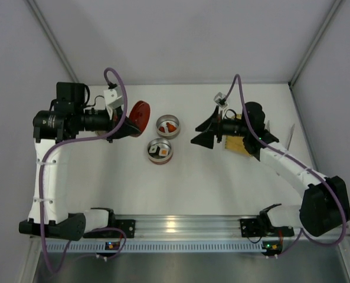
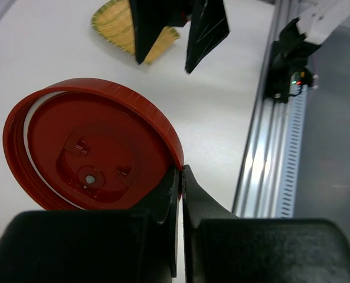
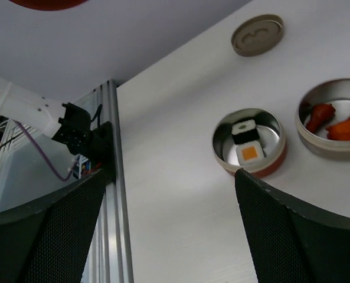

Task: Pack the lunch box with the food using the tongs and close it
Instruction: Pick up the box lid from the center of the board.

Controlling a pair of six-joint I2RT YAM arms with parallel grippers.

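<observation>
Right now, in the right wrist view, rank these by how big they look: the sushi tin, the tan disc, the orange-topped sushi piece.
1. sushi tin
2. tan disc, which lies farther from the camera, so its true size is unsure
3. orange-topped sushi piece

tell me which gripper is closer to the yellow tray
Right. The right gripper hangs open just left of the tray. The left gripper, shut on the red lid, is far off to the left.

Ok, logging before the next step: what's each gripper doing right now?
Left gripper: closed on the red lid, gripping its rim.
Right gripper: open, holding nothing.
</observation>
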